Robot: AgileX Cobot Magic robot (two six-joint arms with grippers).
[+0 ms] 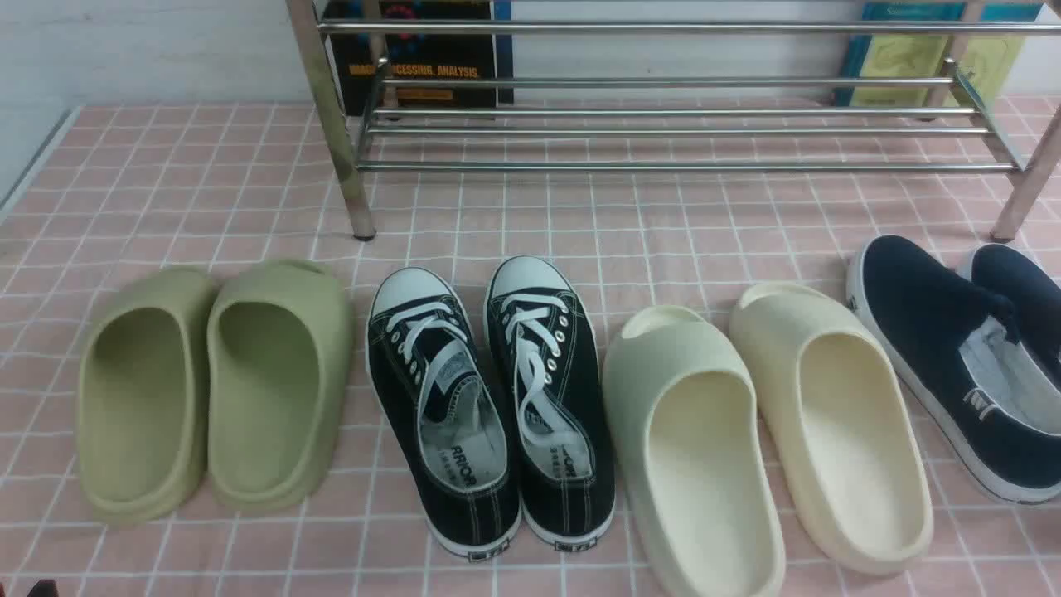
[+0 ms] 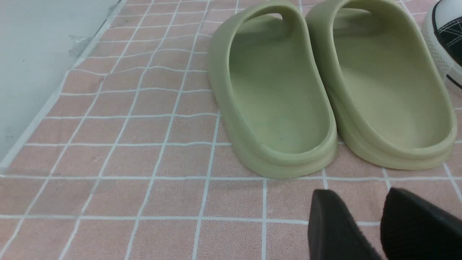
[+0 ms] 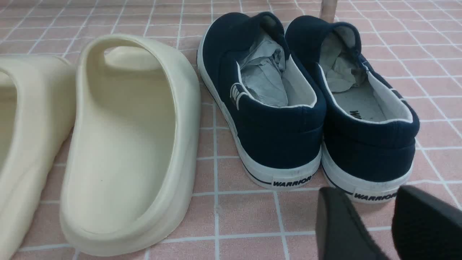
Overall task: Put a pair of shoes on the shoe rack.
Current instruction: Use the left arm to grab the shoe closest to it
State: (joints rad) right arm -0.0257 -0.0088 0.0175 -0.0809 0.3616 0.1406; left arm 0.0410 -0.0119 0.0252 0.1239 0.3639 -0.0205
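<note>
The pair of black canvas sneakers stands side by side in the middle of the front view, toes toward the rack: the left one (image 1: 439,414) and the right one (image 1: 547,398). The silver tube shoe rack (image 1: 663,124) stands behind them with nothing on its bars. My left gripper (image 2: 357,193) is open and empty, low over the cloth just by the heels of the green slides. One sneaker's toe (image 2: 445,39) shows at the edge of the left wrist view. My right gripper (image 3: 368,191) is open and empty, just behind the heel of a navy slip-on. Neither gripper touches a sneaker.
Green foam slides (image 1: 215,390) lie left of the sneakers, cream slides (image 1: 763,431) to their right, and navy slip-ons (image 1: 953,365) at far right. All stand on a pink checked cloth (image 1: 166,191). Books lean behind the rack. The cloth's left edge (image 2: 54,97) meets a pale surface.
</note>
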